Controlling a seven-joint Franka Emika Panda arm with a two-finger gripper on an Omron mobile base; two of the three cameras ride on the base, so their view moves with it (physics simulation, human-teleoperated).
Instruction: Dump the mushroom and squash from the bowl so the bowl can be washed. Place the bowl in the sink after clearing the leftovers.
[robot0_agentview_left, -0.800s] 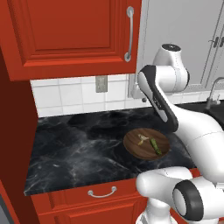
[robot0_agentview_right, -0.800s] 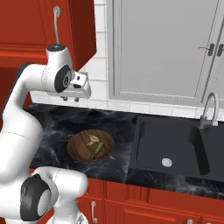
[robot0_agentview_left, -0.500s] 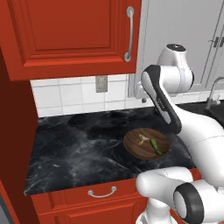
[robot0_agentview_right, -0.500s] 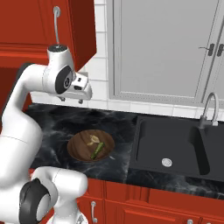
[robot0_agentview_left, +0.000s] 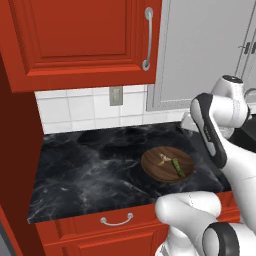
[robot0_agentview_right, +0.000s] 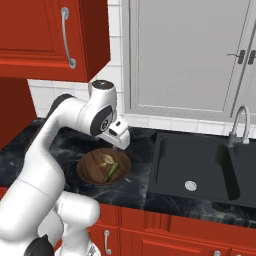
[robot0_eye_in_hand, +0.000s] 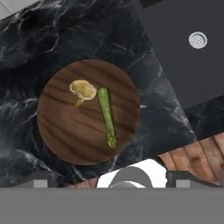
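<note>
The gripper (robot0_agentview_right: 121, 142) hung above the bowl (robot0_eye_in_hand: 65, 135), its jaws spread wide and holding nothing. In the hand view, the mushroom (robot0_eye_in_hand: 82, 90) lay at eleven o'clock, the squash (robot0_eye_in_hand: 107, 115) just beside it; the sink (robot0_eye_in_hand: 175, 48) lay toward two o'clock.

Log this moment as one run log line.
phase: approach | gripper: open, above bowl | mushroom, squash: in bowl | sink: no bowl yet

A round brown wooden bowl (robot0_eye_in_hand: 87, 131) sits upright at frame centre, holding a pale mushroom (robot0_eye_in_hand: 82, 90) beside a green squash (robot0_eye_in_hand: 107, 116). The black sink (robot0_eye_in_hand: 183, 57) fills the upper right.
</note>
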